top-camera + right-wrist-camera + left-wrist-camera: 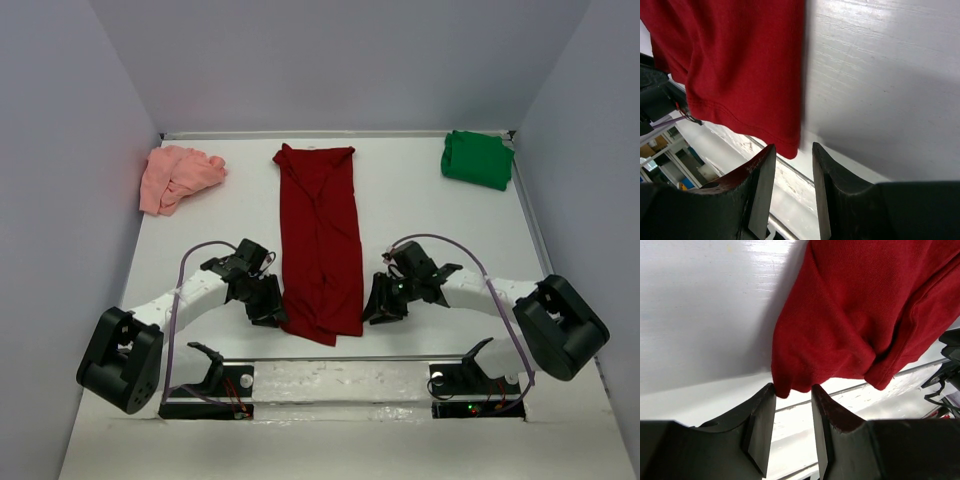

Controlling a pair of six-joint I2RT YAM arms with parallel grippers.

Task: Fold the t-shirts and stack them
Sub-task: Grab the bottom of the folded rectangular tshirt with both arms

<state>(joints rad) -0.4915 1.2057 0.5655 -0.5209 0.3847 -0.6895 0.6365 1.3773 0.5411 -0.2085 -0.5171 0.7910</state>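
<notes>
Now | step: crosswise fold of the red t-shirt (320, 240), a long strip mid-table (430, 210) | left gripper (268, 312), right gripper (380, 308): jaws apart at its near corners, seemingly nothing clamped | next: pinch corners, carry to far hem | overhead only: pink t-shirt (178, 177), green t-shirt (478, 160) at far corners; wrist views: corners at fingertips
</notes>
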